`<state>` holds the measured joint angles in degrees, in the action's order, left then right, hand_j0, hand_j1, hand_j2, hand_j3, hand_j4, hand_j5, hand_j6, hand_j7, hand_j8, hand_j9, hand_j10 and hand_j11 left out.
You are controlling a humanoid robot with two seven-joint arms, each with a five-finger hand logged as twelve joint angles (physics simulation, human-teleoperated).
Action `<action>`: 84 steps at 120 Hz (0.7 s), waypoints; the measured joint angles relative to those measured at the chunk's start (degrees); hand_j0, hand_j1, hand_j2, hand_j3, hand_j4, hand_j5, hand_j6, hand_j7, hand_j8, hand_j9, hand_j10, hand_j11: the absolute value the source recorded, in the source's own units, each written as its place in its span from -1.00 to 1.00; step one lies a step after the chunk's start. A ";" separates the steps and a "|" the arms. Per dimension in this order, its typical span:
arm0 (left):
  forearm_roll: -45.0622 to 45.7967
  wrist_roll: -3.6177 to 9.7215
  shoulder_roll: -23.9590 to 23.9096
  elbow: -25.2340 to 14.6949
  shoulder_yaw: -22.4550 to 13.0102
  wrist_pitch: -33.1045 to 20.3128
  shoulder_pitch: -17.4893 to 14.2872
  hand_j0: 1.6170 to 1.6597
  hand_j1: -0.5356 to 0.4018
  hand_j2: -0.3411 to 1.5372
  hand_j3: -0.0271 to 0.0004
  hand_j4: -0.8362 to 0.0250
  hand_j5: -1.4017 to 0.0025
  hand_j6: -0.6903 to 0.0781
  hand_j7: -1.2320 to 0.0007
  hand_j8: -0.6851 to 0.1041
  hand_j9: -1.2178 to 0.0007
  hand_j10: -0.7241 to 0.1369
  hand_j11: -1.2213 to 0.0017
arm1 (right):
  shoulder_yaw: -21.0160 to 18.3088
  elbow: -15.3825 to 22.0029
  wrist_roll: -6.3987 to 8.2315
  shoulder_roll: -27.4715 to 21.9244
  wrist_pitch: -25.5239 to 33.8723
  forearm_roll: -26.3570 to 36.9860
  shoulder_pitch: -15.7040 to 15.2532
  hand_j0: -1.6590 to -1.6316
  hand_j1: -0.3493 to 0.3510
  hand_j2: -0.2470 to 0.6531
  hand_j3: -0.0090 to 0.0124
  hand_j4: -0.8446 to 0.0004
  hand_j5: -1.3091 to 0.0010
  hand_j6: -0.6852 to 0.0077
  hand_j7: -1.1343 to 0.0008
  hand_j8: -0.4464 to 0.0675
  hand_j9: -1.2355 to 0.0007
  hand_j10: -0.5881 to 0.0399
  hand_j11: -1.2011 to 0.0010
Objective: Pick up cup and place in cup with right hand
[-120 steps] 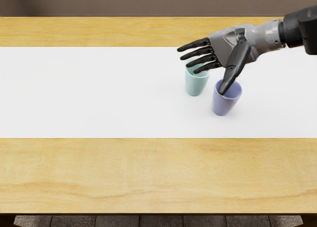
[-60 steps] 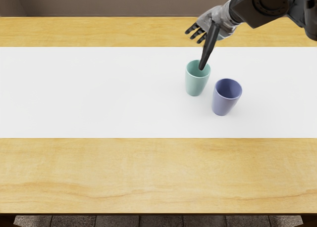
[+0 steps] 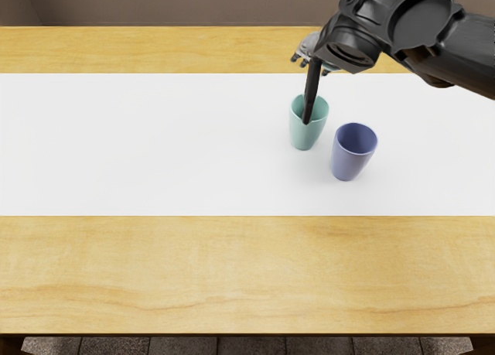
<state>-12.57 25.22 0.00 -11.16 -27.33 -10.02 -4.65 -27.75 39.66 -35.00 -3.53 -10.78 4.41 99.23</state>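
Surface: pale wooden table (image 3: 232,270) with a flat white strip (image 3: 155,146) running beneath the green cup
Cup at the hand: small pale-green cup (image 3: 304,137), smooth and glossy, upright on the white strip, open at the top and tapering to a narrower base; probably the one to lift
Other cup: blue-purple cup (image 3: 348,160) of like shape, upright, just beside the green cup, to its right and nearer the front edge; likely the one to receive it
Right hand: black and grey right hand (image 3: 313,61) at the green cup's far side, open, thumb long and straight across the cup's mouth as seen from above, fingertips apart beyond it; nothing held, and contact with the rim cannot be told
Weight: likely light, so a nudge could slide or tip it
Stiffness: walls look rigid, perhaps ceramic or hard plastic; a firm squeeze should not dent them, though a knock might chip ceramic
Slip: the smooth, tapering wall could let fingers ride off, especially low down
Best hold: thumb and fingers on opposite outer sides, just below the green cup's rim, leaving its base free to enter the other
Poor hold: one wall pinched from inside, which may let it swing
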 joint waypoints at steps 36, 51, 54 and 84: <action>0.00 0.00 0.00 0.00 0.00 0.00 0.08 0.92 0.89 -0.64 0.97 0.94 1.00 0.80 1.00 0.74 1.00 0.68 1.00 | -3.88 10.68 0.00 -2.50 7.42 -0.21 2.13 -0.93 -0.88 -0.47 -0.16 0.91 0.93 0.87 0.92 0.59 0.93 0.76 0.92; 0.00 0.00 0.00 0.00 0.00 0.00 0.07 0.92 0.89 -0.64 0.97 0.94 1.00 0.80 1.00 0.74 1.00 0.68 1.00 | -4.47 10.87 0.00 -1.53 10.14 0.03 1.47 -0.93 -0.84 -0.47 -0.16 0.89 0.91 0.84 0.89 0.55 0.90 0.72 0.90; 0.00 0.00 0.00 0.00 0.00 0.00 0.08 0.92 0.89 -0.64 0.97 0.94 1.00 0.80 1.00 0.74 1.00 0.68 1.00 | -4.71 10.61 0.00 -1.09 10.48 0.03 1.29 -0.93 -0.82 -0.47 -0.16 0.87 0.89 0.82 0.88 0.52 0.89 0.70 0.88; 0.00 0.00 0.00 0.00 0.00 0.00 0.02 0.92 0.89 -0.64 0.97 0.94 1.00 0.80 1.00 0.74 1.00 0.68 1.00 | -6.48 5.59 0.00 2.71 11.72 0.04 -1.53 -0.93 -0.69 -0.49 -0.16 0.78 0.82 0.70 0.79 0.37 0.80 0.57 0.80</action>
<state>-12.57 25.22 0.00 -11.16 -27.33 -10.02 -4.63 -34.22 45.24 -35.00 -0.82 0.94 4.46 97.69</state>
